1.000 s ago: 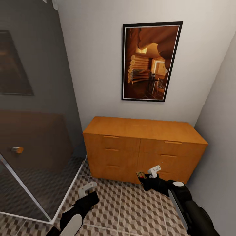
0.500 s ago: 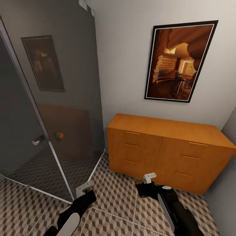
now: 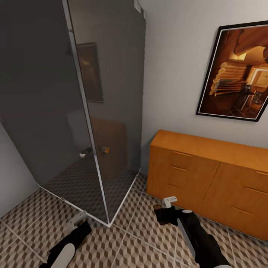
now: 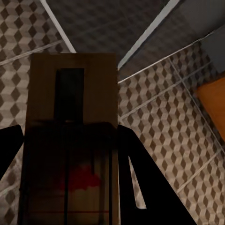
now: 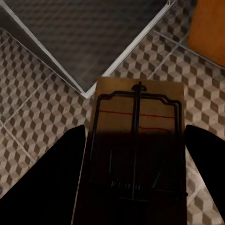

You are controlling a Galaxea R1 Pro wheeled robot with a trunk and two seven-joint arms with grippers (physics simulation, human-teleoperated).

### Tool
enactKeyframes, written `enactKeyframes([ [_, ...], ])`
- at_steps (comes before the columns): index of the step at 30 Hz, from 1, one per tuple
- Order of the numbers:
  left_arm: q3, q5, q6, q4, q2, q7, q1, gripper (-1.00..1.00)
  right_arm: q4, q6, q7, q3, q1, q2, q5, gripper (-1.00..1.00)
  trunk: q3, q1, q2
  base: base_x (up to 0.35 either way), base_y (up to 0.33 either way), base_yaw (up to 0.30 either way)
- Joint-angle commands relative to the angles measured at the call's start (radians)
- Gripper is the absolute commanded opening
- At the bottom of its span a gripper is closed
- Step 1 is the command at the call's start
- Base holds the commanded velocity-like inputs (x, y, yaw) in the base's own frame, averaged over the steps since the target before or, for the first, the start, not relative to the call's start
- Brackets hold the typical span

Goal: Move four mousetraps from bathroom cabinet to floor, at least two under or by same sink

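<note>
The cabinet (image 3: 208,178) is seen against the back wall, its drawers all shut; nothing is seen on its flat top. No contents can be made out.

Two mousetraps are recorded, one per tool. In the left wrist view a tan mousetrap (image 4: 70,140) is held between the dark fingers of the left tool (image 4: 70,187), seen flat side on, with a dark rectangular patch near its far end and a red smear nearer the tool. In the right wrist view a second mousetrap (image 5: 136,150) is pinched by the right tool (image 5: 136,197), its black wire frame and a thin red line plainly visible on the wood. In the head view this trap is glimpsed only as a small tan and dark speck at the right tool (image 3: 163,208).

Both arms are held low and forward over the bathroom floor (image 3: 141,238). The left tool (image 3: 76,221) hangs near the corner of the glass shower enclosure (image 3: 74,111); the right arm is extended toward the foot of the cabinet, well apart from the left.

The floor is tiled in a brown, beige and white cube pattern with pale grout lines. A framed picture (image 3: 238,74) is hung on the white wall above the cabinet. A round knob (image 3: 105,150) is noted on the shower glass.
</note>
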Motion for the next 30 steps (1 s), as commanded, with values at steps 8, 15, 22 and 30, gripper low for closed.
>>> enactKeyframes([
  [8, 0.002, -0.001, 0.001, 0.018, -0.002, 0.002, -0.004, -1.0, 0.0, -0.009, -0.012, 0.004, 0.0, 0.005, 0.001, -1.0, 0.0, 0.0, 0.0, -0.186, 0.217, 0.289],
  [15, 0.003, -0.002, 0.003, 0.024, -0.003, 0.004, -0.005, -1.0, 0.001, -0.01, -0.014, 0.005, 0.0, 0.006, 0.001, -1.0, 0.0, 0.0, 0.0, -0.297, 0.161, 0.289],
  [22, 0.003, 0.001, 0.009, 0.005, -0.002, 0.012, -0.006, -1.0, 0.033, -0.013, -0.014, 0.004, 0.0, 0.007, 0.001, -1.0, 0.0, 0.0, 0.0, -0.225, 0.13, 0.289],
  [30, 0.097, 0.078, 0.061, -0.047, -0.004, 0.077, -0.008, -1.0, 0.036, -0.014, -0.015, 0.002, -0.008, 0.024, 0.002, -1.0, -0.019, 0.023, -0.042, -0.004, 0.003, 0.289],
])
